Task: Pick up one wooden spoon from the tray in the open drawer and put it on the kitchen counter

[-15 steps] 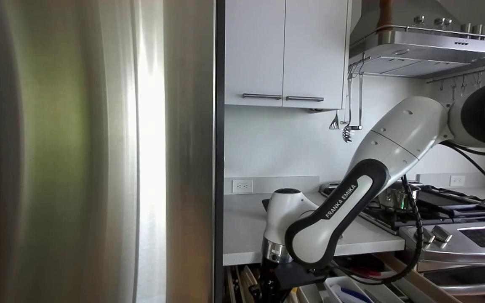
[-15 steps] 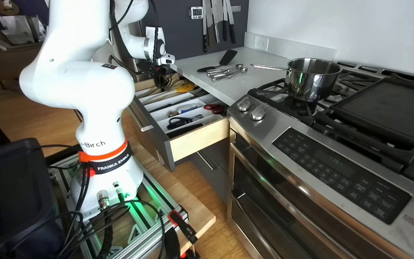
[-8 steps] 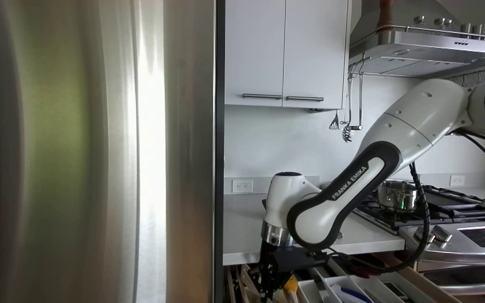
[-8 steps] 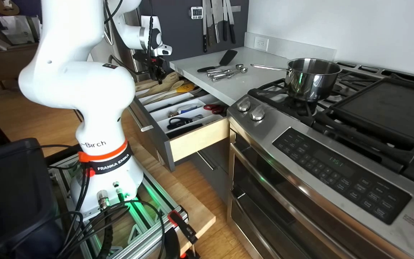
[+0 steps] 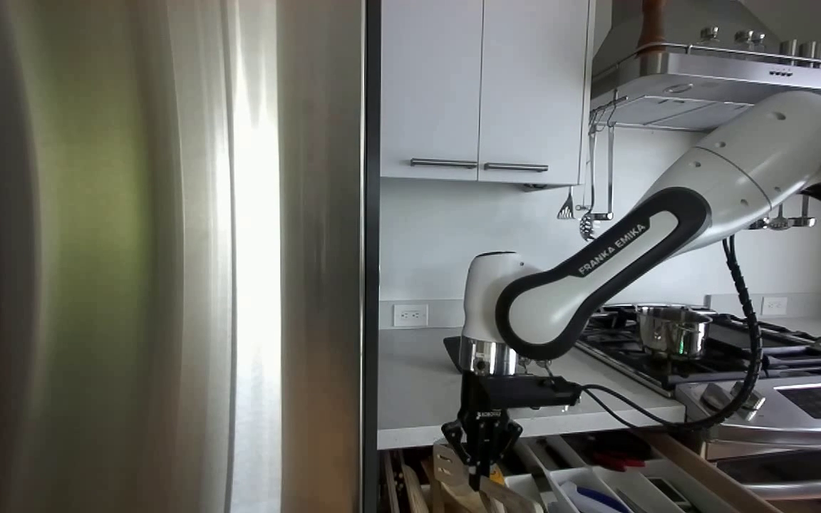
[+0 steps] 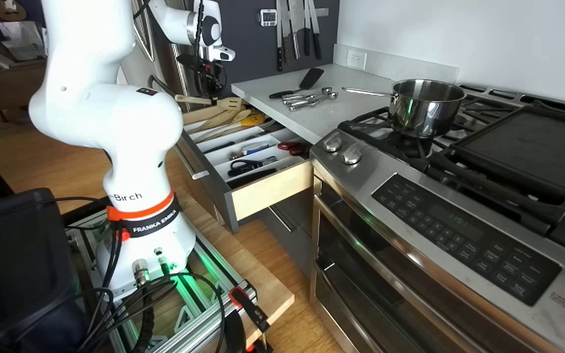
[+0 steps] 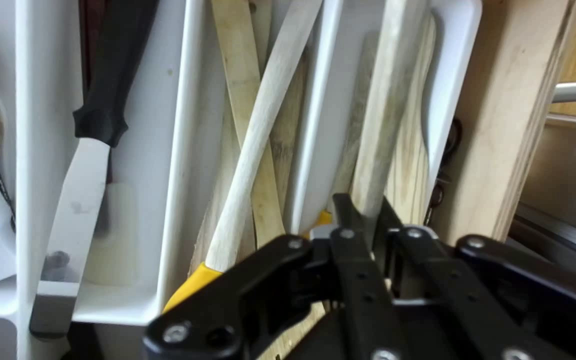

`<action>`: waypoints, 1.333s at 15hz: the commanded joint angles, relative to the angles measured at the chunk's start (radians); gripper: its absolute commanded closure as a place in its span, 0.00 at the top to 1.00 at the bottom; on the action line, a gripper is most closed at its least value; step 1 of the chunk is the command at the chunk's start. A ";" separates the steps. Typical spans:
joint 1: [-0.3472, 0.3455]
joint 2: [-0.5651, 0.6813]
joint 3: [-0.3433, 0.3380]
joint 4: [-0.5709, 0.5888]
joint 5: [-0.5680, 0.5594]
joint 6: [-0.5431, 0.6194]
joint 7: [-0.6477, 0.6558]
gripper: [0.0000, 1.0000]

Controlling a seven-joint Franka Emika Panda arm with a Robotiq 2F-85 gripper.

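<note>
Gripper: rises roughly toward 12 o'clock in both exterior views.
Wooden spoon: comes up in the gripper's hold; in an exterior view its slotted head now shows at the gripper's 10 o'clock.
Spoon handle: now juts toward 9 o'clock in an exterior view.
Arm: shifts toward 1 o'clock in an exterior view.
Pot: now stands clear of the arm's outline.
Hanging utensils: come into sight below the arm.

Kitchen, gas stove, metal saucepan, range hood, white cabinets, utensil drawer, wall-hung knives
</note>
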 commanded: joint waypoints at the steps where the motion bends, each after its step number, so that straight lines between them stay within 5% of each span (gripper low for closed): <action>1: -0.091 -0.139 0.081 -0.097 0.137 -0.047 -0.111 0.03; 5: -0.153 -0.262 0.141 -0.136 0.364 -0.200 -0.295 0.03; 14: -0.263 -0.665 0.104 -0.284 0.310 -0.123 -0.178 0.03; 20: -0.412 -0.853 -0.013 -0.381 0.336 -0.065 -0.192 0.03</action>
